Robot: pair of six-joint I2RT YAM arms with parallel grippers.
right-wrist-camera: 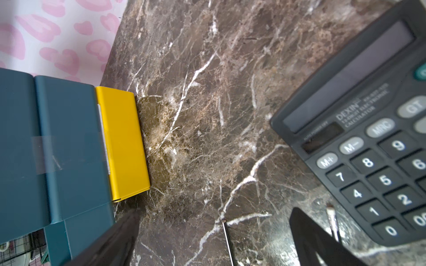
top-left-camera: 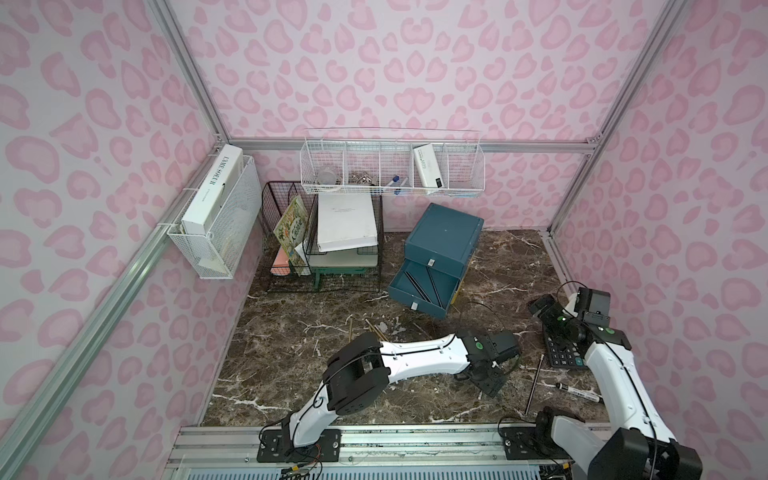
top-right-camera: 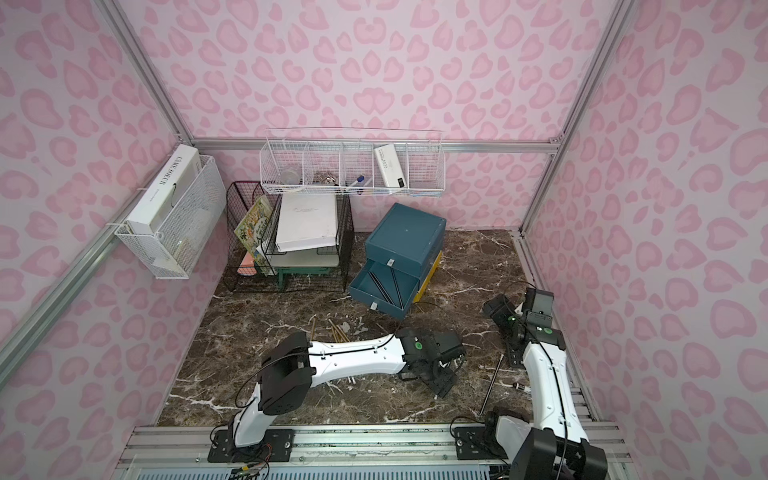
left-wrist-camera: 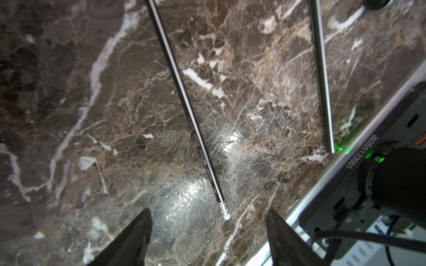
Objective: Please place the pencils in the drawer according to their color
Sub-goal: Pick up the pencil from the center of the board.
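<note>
The drawer (top-left-camera: 444, 235) is a dark-teal cabinet at the back. Its middle tray (top-left-camera: 405, 293) is pulled out, with three black pencils (top-left-camera: 417, 286) inside. The yellow lowest tray (right-wrist-camera: 124, 142) sticks out a little at the side. In the left wrist view a black pencil (left-wrist-camera: 184, 99) lies on the marble, its pale end between the fingers of my open left gripper (left-wrist-camera: 208, 214), untouched. A second dark pencil (left-wrist-camera: 322, 80) lies beside it. Several yellow pencils (top-left-camera: 374, 328) lie behind the left arm. My right gripper (right-wrist-camera: 216, 214) hangs open and empty near the cabinet.
A black calculator (right-wrist-camera: 368, 138) lies right beside the right gripper. A capped marker (top-left-camera: 579, 392) rests near the right arm. A black wire rack (top-left-camera: 324, 249) with books stands left of the cabinet. White wire baskets (top-left-camera: 392, 166) hang on the walls.
</note>
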